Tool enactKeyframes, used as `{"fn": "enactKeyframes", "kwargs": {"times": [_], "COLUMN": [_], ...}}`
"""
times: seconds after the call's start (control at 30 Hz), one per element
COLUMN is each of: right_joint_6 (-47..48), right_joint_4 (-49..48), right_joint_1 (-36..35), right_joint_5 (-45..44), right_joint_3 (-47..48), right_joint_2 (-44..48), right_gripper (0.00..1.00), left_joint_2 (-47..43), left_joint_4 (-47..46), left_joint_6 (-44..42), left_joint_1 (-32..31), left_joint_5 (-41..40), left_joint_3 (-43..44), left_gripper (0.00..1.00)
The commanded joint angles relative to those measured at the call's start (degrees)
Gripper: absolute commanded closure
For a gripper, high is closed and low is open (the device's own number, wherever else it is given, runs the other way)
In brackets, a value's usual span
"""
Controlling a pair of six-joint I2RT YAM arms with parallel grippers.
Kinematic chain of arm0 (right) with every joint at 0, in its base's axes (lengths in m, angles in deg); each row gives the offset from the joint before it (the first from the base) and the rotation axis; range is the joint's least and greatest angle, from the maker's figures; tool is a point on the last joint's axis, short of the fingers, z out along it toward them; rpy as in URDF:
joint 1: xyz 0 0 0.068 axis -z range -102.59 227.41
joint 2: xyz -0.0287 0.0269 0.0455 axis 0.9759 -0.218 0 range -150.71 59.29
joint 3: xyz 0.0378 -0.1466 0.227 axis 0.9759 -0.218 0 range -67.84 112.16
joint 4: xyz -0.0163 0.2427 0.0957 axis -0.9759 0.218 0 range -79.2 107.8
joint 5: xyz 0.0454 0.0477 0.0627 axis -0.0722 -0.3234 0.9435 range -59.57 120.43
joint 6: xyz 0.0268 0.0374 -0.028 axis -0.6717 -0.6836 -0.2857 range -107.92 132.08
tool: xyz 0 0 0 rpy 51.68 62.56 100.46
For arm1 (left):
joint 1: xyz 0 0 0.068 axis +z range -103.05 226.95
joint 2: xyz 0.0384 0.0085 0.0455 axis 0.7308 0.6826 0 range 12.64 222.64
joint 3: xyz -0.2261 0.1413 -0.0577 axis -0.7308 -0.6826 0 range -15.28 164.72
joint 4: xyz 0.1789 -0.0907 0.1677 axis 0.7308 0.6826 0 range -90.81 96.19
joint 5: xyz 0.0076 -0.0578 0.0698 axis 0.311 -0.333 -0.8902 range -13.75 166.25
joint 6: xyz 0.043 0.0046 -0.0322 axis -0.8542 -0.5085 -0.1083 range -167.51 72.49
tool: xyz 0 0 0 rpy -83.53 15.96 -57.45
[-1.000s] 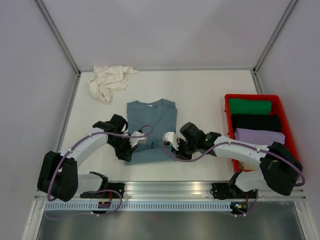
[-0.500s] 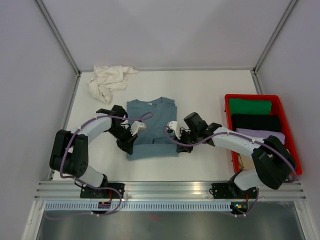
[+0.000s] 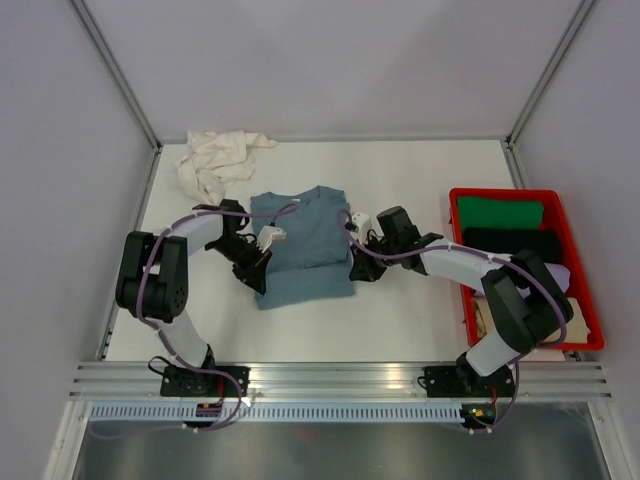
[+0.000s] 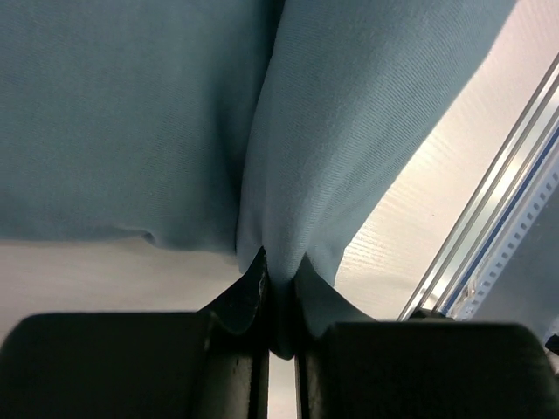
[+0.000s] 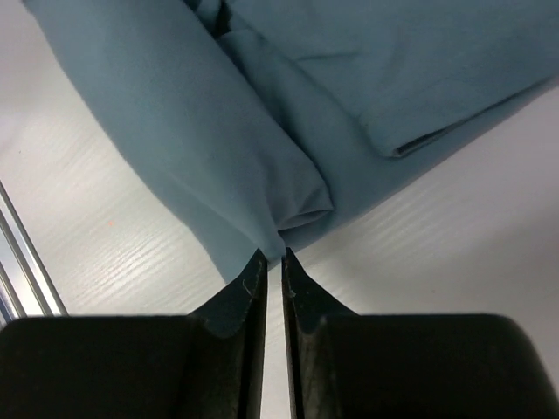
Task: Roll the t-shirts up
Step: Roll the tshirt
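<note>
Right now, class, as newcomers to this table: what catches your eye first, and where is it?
The blue t-shirt in the middle of the table, pinched at its left edge by the left gripper and at its right edge by the right gripper. Next, the red bin at the right edge with folded clothes inside, and a crumpled cream t-shirt at the far left corner.

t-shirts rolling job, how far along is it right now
Done, apparently: a green bundle and a black bundle lie in the red plastic bin. In hand: the slate-blue cotton t-shirt, its near edge lifted, with the left pincer and right pincer each shut on a fold of it; no tight roll yet. Left: finishing that roll, then the crumpled cream-white t-shirt in the far left corner, untouched.
</note>
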Motion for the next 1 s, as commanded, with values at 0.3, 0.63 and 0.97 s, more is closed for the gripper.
{"fn": "enactKeyframes", "kwargs": {"times": [0.3,0.63,0.97], "right_joint_6": [-6.3,-4.3,-12.7], "right_joint_4": [-6.9,-11.3,-25.5], "right_joint_1": [3.3,-9.7,-16.5], "right_joint_5": [-6.8,-6.9,-15.7], "right_joint_3": [-2.3,1.9,1.3], "right_joint_2": [8.5,12.6,-4.3], "right_gripper": [0.69,1.00,1.00], "left_joint_2": [2.1,2.9,2.6], "left_joint_4": [-2.9,-3.1,-3.6], "left_joint_6": [4.3,6.7,9.2], "left_joint_1": [0.8,0.8,0.7], "left_joint_5": [-3.1,-4.0,-5.2], "left_joint_3": [2.2,3.3,4.7], "left_gripper": [0.85,0.83,0.74]}}
